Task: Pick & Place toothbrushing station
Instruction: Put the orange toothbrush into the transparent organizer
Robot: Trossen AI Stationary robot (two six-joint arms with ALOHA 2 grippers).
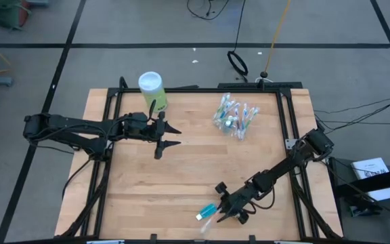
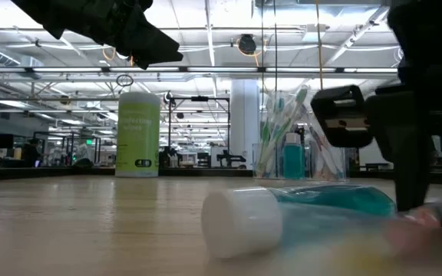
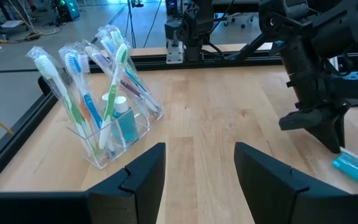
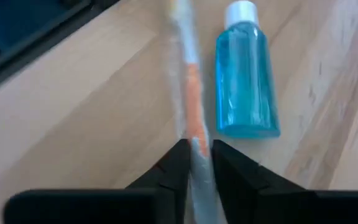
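- Orange-and-white, thin and wrapped in clear film, the toothbrush (image 4: 191, 124) you are handling lies flat on the pale wooden table (image 1: 181, 169), low in the high view and right of centre. It will be very light, with a stiff handle under a slick, crinkly wrapper.
- Your right gripper (image 4: 196, 163) is down on it, and in the right wrist view the two dark fingers stand close on either side of the handle. Judge them pinching or about to pinch; the brush is not yet lifted.
- Take it by the handle, as you are, not by the wrapper's loose end. A hold nearer the middle should keep it from tipping as it rises.
- Just beside it lies a short blue bottle with a white cap (image 4: 246, 74), on its side. It looks firm and rounded, so it may roll if nudged; keep your fingers clear of it.
- The small clear plastic cup (image 1: 234, 116) stands right of centre in the upper part of the high view, already bristling with wrapped toothbrushes and a blue bottle. It is light and top-heavy, I judge, so a hard push could topple it.
- Your left gripper (image 3: 197, 168) hangs open and empty over the upper left of the table, near the light-green canister with a white lid (image 1: 152, 90).
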